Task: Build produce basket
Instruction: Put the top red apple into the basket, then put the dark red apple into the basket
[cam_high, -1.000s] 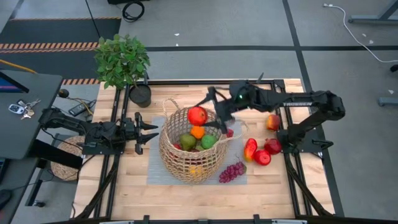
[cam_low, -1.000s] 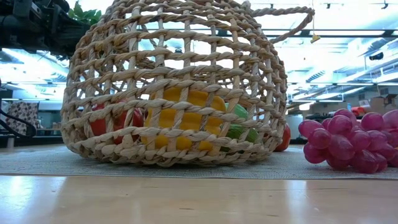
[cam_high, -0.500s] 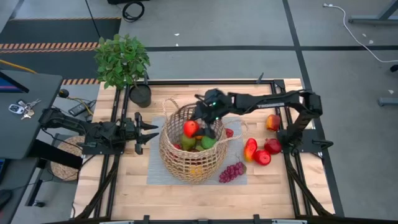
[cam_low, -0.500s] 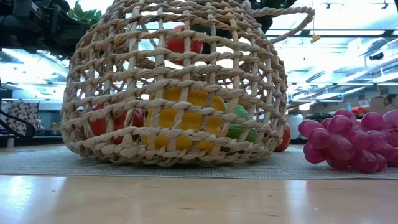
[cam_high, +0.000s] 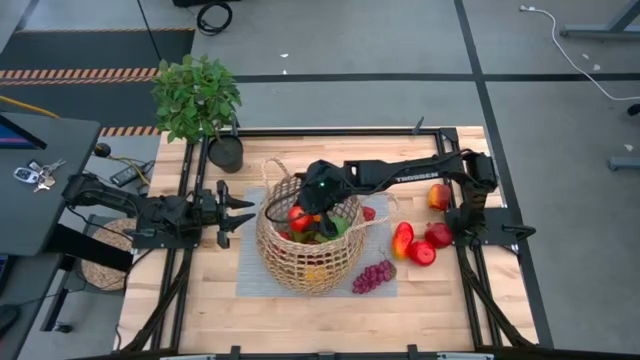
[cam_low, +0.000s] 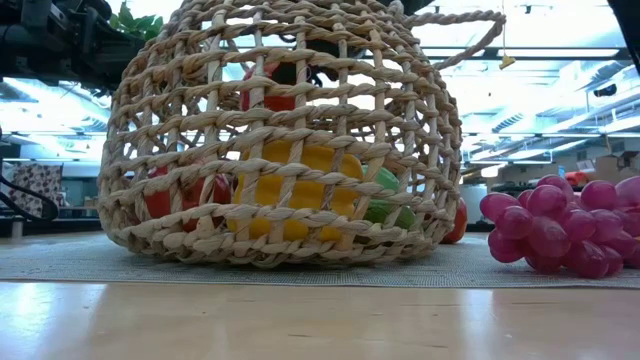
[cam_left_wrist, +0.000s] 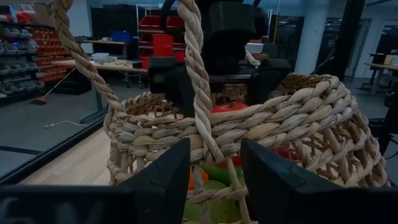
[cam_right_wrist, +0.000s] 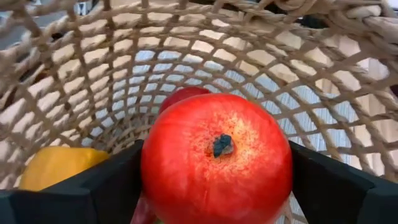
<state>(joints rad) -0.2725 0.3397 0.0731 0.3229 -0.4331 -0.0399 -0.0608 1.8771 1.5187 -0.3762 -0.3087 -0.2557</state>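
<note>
Inside the big round tan open-weave wicker basket (cam_high: 306, 243) at table centre, I see my right gripper (cam_high: 300, 214) reaching in over the rim from 2 o'clock, fingers spread wide but clamped on a round red apple (cam_right_wrist: 216, 157). Yellow and green produce (cam_low: 300, 190) lies below it. Left gripper (cam_high: 238, 209) waits at 9 o'clock beside the basket, half open, holding nothing. Purple grape bunch (cam_high: 372, 275) sits at 4 o'clock.
</note>
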